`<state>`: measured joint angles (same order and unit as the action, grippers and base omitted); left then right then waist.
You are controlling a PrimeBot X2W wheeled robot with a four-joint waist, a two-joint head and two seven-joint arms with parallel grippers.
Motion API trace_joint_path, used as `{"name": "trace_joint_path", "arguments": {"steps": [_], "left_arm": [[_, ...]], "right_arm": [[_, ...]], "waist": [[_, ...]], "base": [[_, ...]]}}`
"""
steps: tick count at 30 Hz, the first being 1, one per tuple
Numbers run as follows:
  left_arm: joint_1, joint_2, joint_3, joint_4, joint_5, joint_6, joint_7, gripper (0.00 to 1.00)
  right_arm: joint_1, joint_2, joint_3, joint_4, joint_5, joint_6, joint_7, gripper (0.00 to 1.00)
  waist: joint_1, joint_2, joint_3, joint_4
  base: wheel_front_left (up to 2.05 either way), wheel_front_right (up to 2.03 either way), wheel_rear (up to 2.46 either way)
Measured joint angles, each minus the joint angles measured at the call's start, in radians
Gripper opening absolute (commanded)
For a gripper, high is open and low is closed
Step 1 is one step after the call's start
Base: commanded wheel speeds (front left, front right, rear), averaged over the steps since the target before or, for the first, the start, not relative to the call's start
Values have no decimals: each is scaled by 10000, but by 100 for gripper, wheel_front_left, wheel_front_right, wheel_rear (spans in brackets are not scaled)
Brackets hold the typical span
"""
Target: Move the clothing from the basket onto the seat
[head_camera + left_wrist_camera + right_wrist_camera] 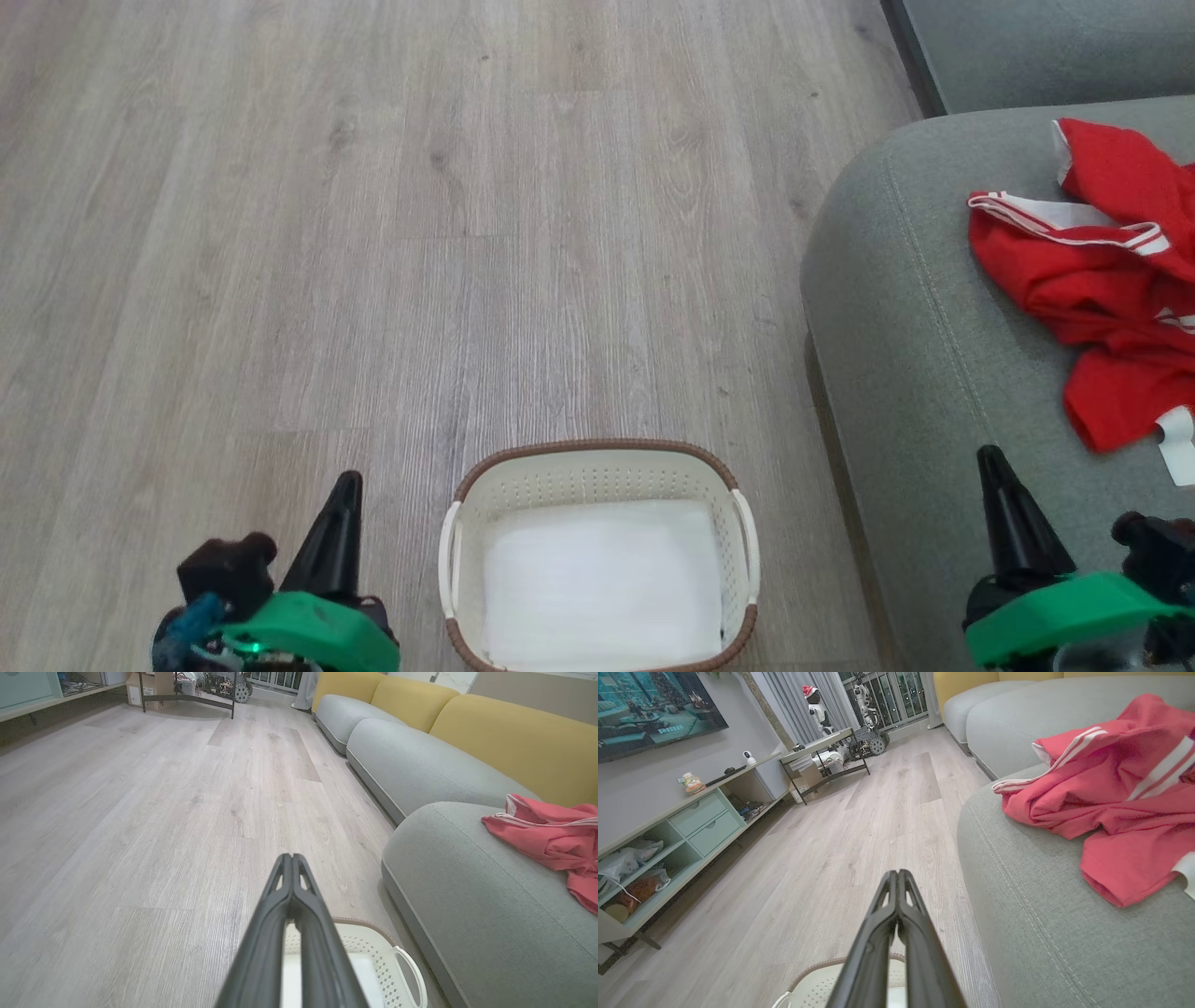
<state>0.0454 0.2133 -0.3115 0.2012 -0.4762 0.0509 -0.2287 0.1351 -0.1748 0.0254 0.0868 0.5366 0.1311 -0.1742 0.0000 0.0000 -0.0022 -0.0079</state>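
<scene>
The red clothing with white stripe trim lies crumpled on the grey-green seat, and also appears as the clothing and the clothing on the seat and the seat in the wrist views. The white perforated basket with a brown rim stands on the floor at bottom centre, holding just a flat white liner sheet. My left gripper is shut, left of the basket. My right gripper is shut above the seat's near part, below the clothing. Both wrist views show the fingertips pressed together on nothing: left gripper, right gripper.
Wood-look floor stretches ahead and to the left. More sofa cushions with yellow backs run along the right. A TV cabinet with shelves and a low metal table stand along the left wall.
</scene>
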Motion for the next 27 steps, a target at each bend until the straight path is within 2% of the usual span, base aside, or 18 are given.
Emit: {"name": "trace_joint_path", "arguments": {"steps": [27], "left_arm": [[-119,-320,713,184,-2520,-420,702,0]], "right_arm": [[-268,205,-249,430,2397,0,600,0]], "waist": [[0,0,12,19]], "base": [[0,0,0]]}}
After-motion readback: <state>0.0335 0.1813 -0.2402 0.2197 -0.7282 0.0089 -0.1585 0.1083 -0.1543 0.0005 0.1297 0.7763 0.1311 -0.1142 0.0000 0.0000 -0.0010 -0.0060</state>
